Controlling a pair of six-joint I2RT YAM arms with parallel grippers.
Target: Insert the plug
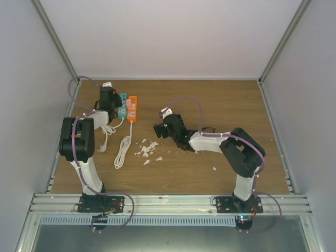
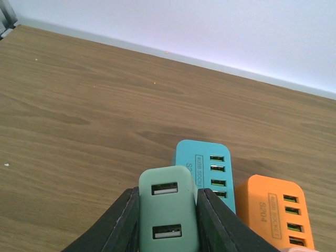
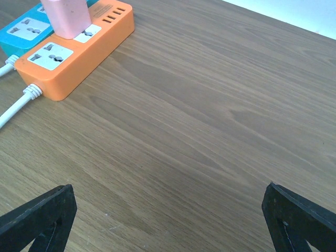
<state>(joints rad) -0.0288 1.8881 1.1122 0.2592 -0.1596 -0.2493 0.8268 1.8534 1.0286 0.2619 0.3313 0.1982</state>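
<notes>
At the far left of the brown wooden table [image 1: 210,110], the left arm [image 1: 79,139] is stretched toward the two power strips. In the left wrist view, a pale green plastic charger plug [image 2: 168,212] with two USB ports on its top is held by the left gripper [image 2: 169,195]. It is clamped between the two black fingers [image 2: 128,220], one pressed against each of its sides, so the jaws are kept narrow by the plug itself. The plug stands upright in front of the teal plastic power strip [image 2: 190,153] and hides the near part of it. Whether its pins are already in a socket cannot be told. Only the far end of the teal strip, with its row of USB ports, is seen beyond the plug.

Just to the right, side by side with the teal one, the orange plastic power strip [image 3: 97,44] is placed. A pink block-shaped adapter [image 3: 65,16] is seated in one of its sockets. White cables [image 1: 123,149] are led from the near ends of the strips toward the near edge. Some small white scraps [image 1: 147,149] are scattered beside them.

Further right, near the middle of the table, the right gripper [image 3: 168,220] is found above bare wood. Its jaws are spread wide and nothing is held between them. It is well apart from the plug.
</notes>
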